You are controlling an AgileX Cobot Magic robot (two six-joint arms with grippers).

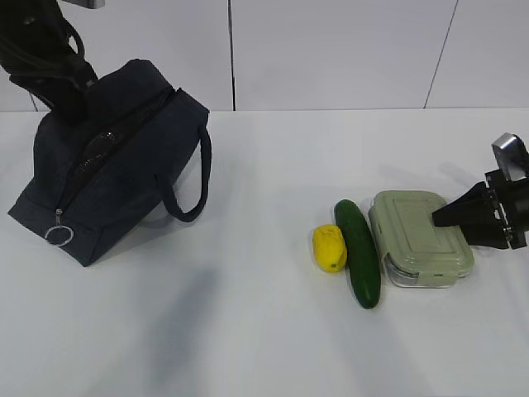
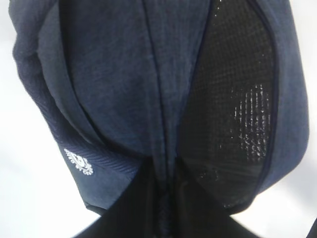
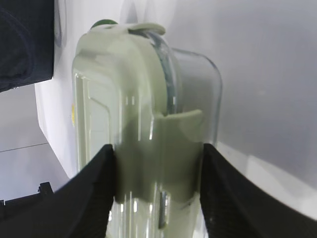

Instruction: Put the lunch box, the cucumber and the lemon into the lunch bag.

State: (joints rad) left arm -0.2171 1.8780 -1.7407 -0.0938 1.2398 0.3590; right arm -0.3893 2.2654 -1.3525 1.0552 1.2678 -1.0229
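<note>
Lunch box (image 1: pixel 421 238) sits on the white surface (image 1: pixel 248 331) at right, sage lid up, not in the bag. Right claw (image 3: pixel 158 191) straddles its near end: one finger (image 3: pixel 94 188) against the lid side, the other against the clear base side, closed around the box's thickness; box rests on the surface in the exterior view. Cucumber (image 1: pixel 359 252) lies just left of the box, touching or nearly so. Lemon (image 1: pixel 329 247) lies against the cucumber's left side. Lunch bag (image 1: pixel 111 161) stands far left, well apart, zipper open, mesh lining visible. Left claw (image 2: pixel 166 198) is pinched narrow on the bag's fabric at the opening.
</note>
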